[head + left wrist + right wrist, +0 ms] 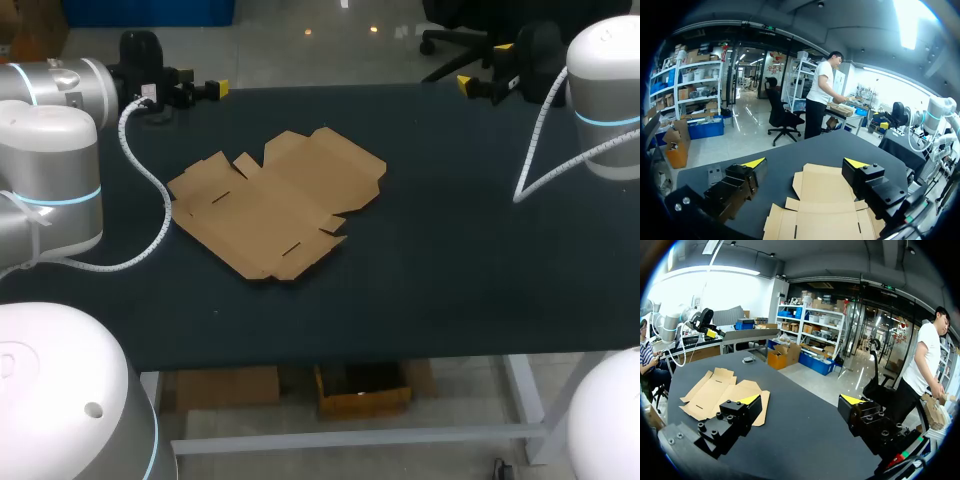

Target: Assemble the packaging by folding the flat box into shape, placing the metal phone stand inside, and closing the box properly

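Flat box (275, 203) lying unfolded; L end effector (805, 162), R end effector (800, 399) both spread wide, empty.

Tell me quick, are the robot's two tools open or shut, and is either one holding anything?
Left tool: open, holding nothing.
Right tool: open, holding nothing.
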`<state>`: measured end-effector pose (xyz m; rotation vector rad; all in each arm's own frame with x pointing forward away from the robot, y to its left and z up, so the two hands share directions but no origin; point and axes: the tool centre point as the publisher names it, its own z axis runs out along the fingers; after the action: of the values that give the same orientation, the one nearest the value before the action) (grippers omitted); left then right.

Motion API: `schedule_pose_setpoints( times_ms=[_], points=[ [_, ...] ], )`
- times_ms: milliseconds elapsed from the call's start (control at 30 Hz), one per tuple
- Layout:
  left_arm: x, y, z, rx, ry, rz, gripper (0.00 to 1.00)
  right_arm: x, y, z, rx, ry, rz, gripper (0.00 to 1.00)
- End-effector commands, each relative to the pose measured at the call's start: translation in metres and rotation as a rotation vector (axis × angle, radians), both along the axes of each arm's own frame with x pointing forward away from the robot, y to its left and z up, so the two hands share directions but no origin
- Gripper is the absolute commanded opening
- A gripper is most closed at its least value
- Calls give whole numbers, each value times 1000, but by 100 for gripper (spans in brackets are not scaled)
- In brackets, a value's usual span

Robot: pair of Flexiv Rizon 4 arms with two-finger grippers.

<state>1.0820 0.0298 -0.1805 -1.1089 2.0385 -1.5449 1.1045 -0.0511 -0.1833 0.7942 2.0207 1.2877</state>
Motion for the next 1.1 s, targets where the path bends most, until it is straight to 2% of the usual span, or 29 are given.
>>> schedule_pose_setpoints(
  times_ms=[33, 1100],
  points=[
    [1, 0, -1, -1, -2, 0, 100, 0, 0, 0, 1, -2, -1, 100],
    [2, -1, 1, 1, 11, -4, 100, 0, 0, 0, 4, 6, 6, 100]
  ],
)
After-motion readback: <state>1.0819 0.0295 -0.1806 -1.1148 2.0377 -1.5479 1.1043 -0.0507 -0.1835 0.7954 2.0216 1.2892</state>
